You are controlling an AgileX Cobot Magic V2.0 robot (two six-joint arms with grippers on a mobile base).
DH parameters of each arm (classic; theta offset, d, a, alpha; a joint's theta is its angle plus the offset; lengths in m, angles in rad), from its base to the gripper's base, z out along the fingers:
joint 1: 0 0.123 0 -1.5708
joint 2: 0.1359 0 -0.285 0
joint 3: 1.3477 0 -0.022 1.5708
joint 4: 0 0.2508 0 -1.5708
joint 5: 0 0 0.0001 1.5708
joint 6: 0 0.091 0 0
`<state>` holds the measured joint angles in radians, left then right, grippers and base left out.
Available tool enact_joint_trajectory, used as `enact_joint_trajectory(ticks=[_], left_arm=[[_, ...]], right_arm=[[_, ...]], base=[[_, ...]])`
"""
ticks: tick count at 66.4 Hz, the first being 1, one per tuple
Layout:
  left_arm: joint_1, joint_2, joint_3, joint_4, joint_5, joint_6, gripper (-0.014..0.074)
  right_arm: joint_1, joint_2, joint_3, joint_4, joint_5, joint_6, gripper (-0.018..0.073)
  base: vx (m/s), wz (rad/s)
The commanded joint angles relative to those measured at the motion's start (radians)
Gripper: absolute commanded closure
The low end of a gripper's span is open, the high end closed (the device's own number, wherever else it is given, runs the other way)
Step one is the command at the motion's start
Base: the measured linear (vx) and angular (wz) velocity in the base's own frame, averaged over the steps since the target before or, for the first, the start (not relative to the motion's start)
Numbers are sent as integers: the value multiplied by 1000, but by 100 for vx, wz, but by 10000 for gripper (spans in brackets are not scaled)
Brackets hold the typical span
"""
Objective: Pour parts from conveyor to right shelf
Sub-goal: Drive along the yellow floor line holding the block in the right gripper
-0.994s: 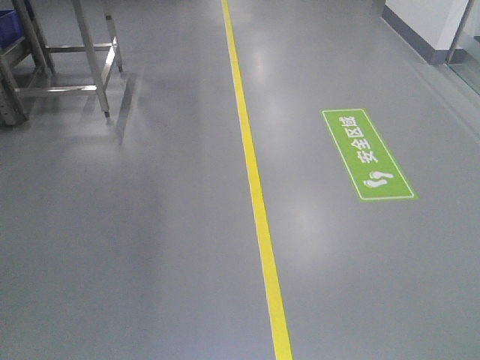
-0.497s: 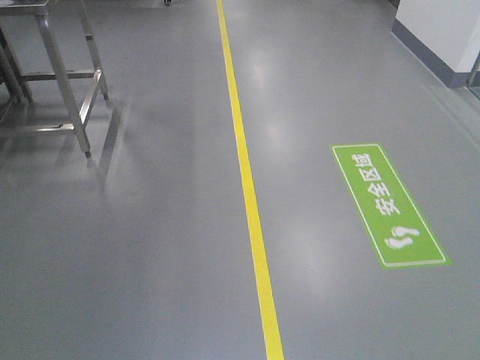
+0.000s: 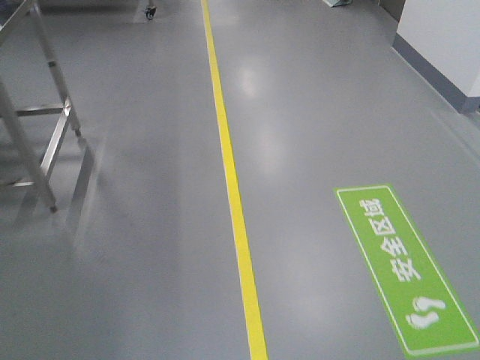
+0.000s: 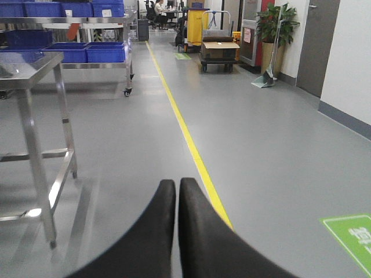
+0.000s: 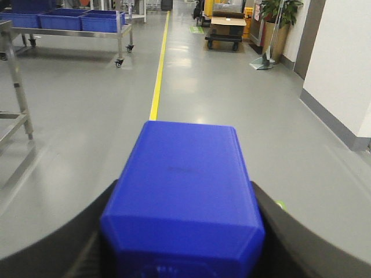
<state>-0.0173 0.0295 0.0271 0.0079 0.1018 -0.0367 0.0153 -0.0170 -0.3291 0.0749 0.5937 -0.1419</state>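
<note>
Front view: a grey floor [image 3: 135,247] carries a yellow line [image 3: 229,180], with a green sign [image 3: 405,270] at the right and a steel table [image 3: 30,135] at the left edge. Left wrist view: the left claw [image 4: 177,184] has its fingers pressed together with nothing between them. Far ahead on the left stands the shelf [image 4: 93,65] with blue bins [image 4: 105,52]. Right wrist view: the right claw [image 5: 184,194] clamps the blue block [image 5: 182,162] from both sides, above the floor and well apart from the shelf.
</note>
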Motion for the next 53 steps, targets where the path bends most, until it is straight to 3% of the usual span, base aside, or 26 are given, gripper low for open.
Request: enact_joint_trajectory(ticks=[1, 53], left_arm=[[-8, 16, -20, -8, -80, -8, 602], [-8, 16, -20, -8, -80, -8, 602]], right_arm=[[-8, 17, -28, 0, -83, -9, 564], [-8, 17, -28, 0, -83, -9, 564]], base=[[83, -8], [85, 0]])
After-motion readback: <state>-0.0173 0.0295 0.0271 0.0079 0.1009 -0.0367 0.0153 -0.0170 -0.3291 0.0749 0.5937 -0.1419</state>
